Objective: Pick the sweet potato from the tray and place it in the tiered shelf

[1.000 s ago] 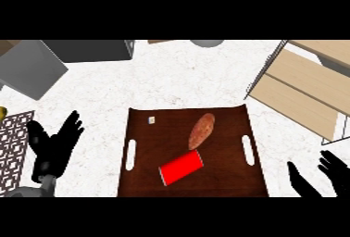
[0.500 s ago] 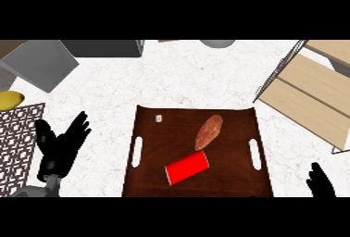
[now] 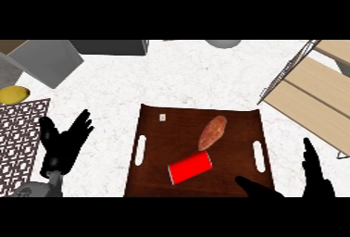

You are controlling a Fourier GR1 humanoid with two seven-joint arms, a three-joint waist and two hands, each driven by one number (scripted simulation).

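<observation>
A brown-orange sweet potato (image 3: 213, 132) lies tilted on the dark brown tray (image 3: 159, 139), right of the tray's middle. The tiered shelf (image 3: 315, 95), with pale wooden boards in a wire frame, stands at the right edge. My right hand (image 3: 315, 178) shows at the lower right, fingers straight and pointing up, thumb reaching over the tray's near right corner; it holds nothing and is apart from the sweet potato. My left hand (image 3: 64, 142) rests open to the left of the tray, fingers up.
A red can (image 3: 190, 168) lies on the tray just below the sweet potato. A small white tag (image 3: 163, 117) sits near the tray's far left. A yellow fruit (image 3: 14, 95) and a patterned mat (image 3: 19, 139) are at the left. Grey boxes (image 3: 49, 61) stand behind.
The view has shifted, so everything sits further right. My right hand has come back up into view at the lower right, its thumb now over the tray's corner.
</observation>
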